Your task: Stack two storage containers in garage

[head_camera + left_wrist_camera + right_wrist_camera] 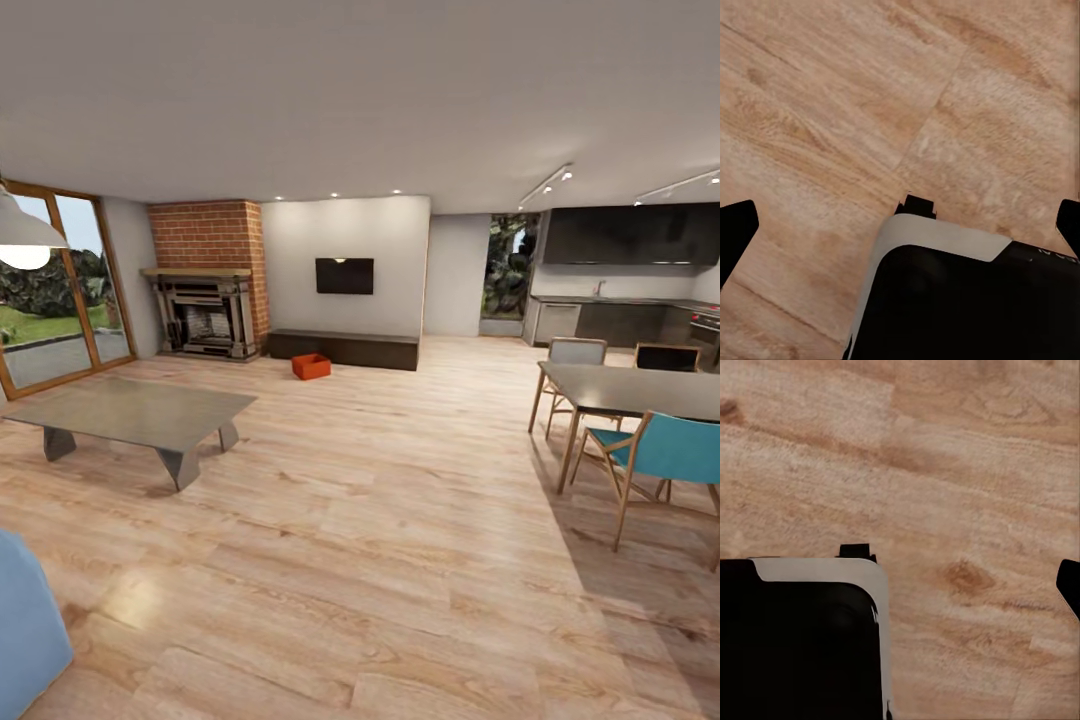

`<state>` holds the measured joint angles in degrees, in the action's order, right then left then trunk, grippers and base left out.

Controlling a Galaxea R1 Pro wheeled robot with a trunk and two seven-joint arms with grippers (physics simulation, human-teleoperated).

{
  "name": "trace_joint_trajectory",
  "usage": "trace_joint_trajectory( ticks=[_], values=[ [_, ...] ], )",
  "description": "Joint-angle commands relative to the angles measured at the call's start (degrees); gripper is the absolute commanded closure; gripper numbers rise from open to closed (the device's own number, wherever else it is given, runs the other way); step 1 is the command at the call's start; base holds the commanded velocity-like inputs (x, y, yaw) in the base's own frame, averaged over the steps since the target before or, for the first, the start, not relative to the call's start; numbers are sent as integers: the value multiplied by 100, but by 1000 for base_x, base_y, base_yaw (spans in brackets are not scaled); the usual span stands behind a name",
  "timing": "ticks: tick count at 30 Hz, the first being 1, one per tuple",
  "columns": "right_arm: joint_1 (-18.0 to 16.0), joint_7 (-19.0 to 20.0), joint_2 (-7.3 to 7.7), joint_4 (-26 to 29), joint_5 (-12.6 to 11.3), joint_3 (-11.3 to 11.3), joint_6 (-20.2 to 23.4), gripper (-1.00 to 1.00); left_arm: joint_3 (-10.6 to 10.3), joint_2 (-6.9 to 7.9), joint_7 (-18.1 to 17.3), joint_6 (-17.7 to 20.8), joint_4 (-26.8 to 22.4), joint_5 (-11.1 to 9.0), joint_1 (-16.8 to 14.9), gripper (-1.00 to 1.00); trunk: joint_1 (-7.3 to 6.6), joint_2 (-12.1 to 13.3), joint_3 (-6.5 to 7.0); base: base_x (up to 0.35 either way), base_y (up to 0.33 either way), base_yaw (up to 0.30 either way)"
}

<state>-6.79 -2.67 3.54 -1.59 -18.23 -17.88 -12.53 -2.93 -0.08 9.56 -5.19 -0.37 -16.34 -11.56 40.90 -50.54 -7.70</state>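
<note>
Head view: one container point(311, 366) on wood floor point(400, 520) by fireplace point(205, 315). Wrist views: both grippers' fingers spread wide, holding nothing.

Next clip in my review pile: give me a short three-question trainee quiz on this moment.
1. True or false: the storage container sits on the coffee table.
2. Multiple choice: the container lies in front of A) the low dark bench B) the sofa C) the dining table.
3. Fill in: the left gripper and right gripper look down at the ____ floor.

Key: 1 false, it is on the floor; 2 A; 3 wood.
</note>
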Motion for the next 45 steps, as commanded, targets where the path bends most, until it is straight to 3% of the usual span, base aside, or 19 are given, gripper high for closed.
trace_joint_trajectory(
  ticks=[1,45],
  values=[
    [-8,-5,-2,-17,-38,-47,-30,-100,-31,-1,11,-17,3,-44,-4,-100,4,-5,-8,322,0,0],
    [-11,-5,-2,-17,-40,-46,-30,-100,-29,17,11,-19,2,-49,-4,-100,4,-5,-8,322,0,0]
  ],
)
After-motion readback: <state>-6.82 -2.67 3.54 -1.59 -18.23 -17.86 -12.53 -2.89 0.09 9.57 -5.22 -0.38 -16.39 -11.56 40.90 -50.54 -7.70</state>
